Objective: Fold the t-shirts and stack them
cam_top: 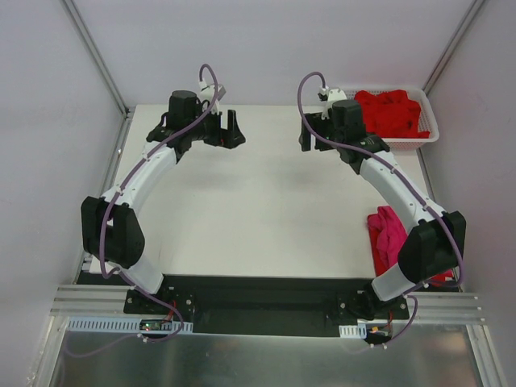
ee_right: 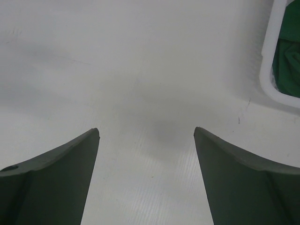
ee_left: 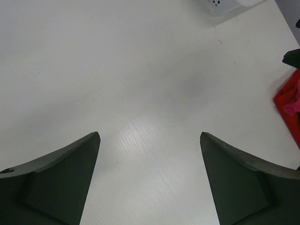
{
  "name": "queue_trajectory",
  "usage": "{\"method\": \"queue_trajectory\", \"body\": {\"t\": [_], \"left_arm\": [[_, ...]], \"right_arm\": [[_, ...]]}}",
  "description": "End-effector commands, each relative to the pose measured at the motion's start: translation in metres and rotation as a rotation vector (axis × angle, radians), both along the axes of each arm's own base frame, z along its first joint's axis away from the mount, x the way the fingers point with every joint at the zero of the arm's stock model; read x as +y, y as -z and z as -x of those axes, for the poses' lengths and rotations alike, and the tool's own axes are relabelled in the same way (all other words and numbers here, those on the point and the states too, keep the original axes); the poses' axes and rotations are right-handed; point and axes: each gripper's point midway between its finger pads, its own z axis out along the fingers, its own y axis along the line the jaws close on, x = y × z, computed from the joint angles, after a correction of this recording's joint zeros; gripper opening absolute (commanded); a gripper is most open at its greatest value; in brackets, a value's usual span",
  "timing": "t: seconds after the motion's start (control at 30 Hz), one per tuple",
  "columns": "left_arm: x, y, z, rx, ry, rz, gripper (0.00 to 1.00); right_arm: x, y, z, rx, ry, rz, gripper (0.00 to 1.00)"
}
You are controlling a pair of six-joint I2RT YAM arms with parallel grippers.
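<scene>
Bright red t-shirts (cam_top: 391,113) lie heaped in the white basket (cam_top: 431,121) at the far right corner. The right wrist view shows a dark green t-shirt (ee_right: 288,61) inside the basket's rim (ee_right: 268,61). A magenta-pink t-shirt (cam_top: 388,236) lies crumpled at the table's right edge beside the right arm, with red cloth (cam_top: 442,279) under it. That pile's red edge (ee_left: 286,101) shows in the left wrist view. My left gripper (cam_top: 224,133) (ee_left: 150,133) hangs open over bare table at the far left. My right gripper (cam_top: 309,135) (ee_right: 146,129) is open just left of the basket. Neither holds anything.
The white table (cam_top: 258,201) runs between the two arms. Grey walls enclose it on the left, back and right. A corner of the basket (ee_left: 220,4) shows at the top of the left wrist view. The black mounting rail (cam_top: 258,294) lies along the near edge.
</scene>
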Motion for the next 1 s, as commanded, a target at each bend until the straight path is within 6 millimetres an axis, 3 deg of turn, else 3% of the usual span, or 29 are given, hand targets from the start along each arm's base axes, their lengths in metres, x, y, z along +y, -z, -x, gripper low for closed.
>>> {"method": "queue_trajectory", "body": {"t": [0.0, 0.1, 0.17, 0.33, 0.4, 0.7, 0.97], "left_arm": [[0.003, -0.011, -0.003, -0.031, -0.021, 0.026, 0.88], [0.003, -0.006, -0.004, -0.011, -0.033, 0.028, 0.88], [0.003, -0.003, -0.007, 0.005, -0.049, 0.033, 0.88], [0.008, 0.002, -0.005, 0.092, -0.133, 0.01, 0.89], [0.009, 0.004, -0.004, 0.121, -0.152, 0.013, 0.99], [0.003, 0.007, 0.005, 0.175, -0.162, 0.044, 0.99], [0.008, -0.001, 0.01, 0.127, -0.165, 0.015, 0.99]], "right_arm": [[0.02, -0.02, 0.002, -0.032, -0.066, -0.08, 0.84], [0.024, -0.016, 0.008, -0.015, -0.085, -0.068, 0.86], [0.026, -0.013, 0.011, 0.002, -0.091, -0.059, 1.0], [0.03, -0.01, 0.022, 0.057, -0.07, -0.028, 0.96], [0.032, -0.008, 0.025, 0.111, -0.061, -0.031, 0.96], [0.031, 0.006, 0.037, 0.192, -0.017, -0.071, 0.96], [0.041, -0.008, 0.048, 0.167, -0.088, -0.125, 0.96]]}}
